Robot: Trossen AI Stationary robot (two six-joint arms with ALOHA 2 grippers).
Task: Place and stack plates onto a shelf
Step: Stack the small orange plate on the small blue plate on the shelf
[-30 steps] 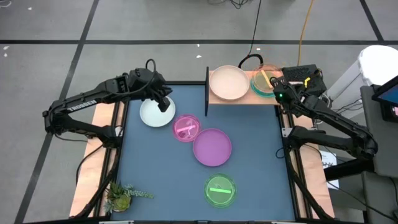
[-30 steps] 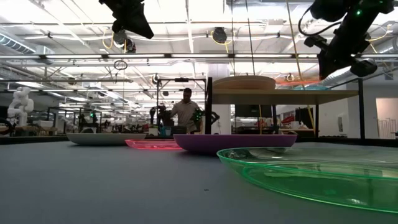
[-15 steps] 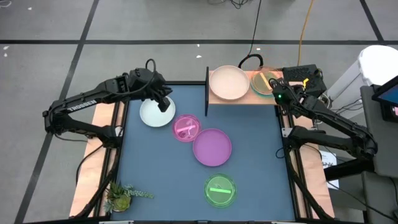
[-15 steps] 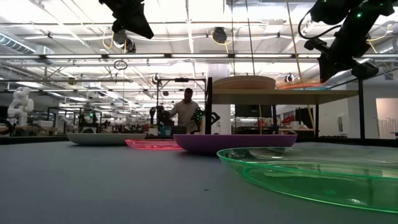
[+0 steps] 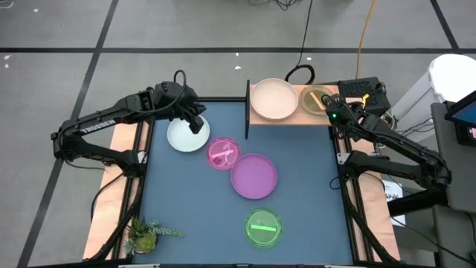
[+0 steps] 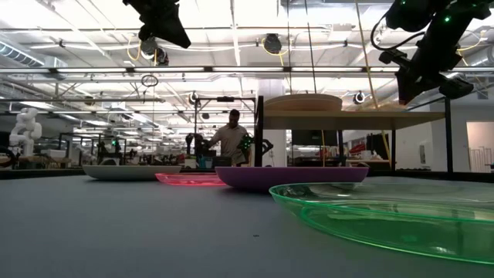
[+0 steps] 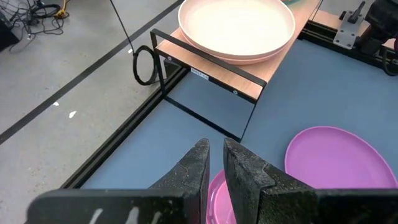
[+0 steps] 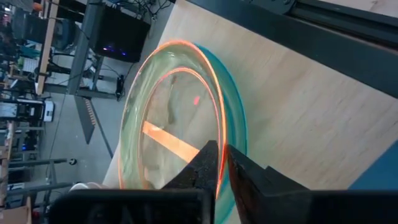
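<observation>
Orange plate (image 5: 318,100) sits on the teal one on the shelf (image 5: 291,116), top right, right gripper (image 5: 332,113) still pinching its rim. Left gripper (image 5: 195,123) nearly closed, empty. Four plates left on the table.

Orange plate (image 5: 317,99) nested in teal plate (image 8: 235,118) — on shelf (image 5: 294,115).

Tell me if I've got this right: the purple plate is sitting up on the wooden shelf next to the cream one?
Not quite. The purple plate lies on the blue table, as the high view shows. On the wooden shelf, next to the cream plate, is the orange plate stacked on a teal one.
</observation>
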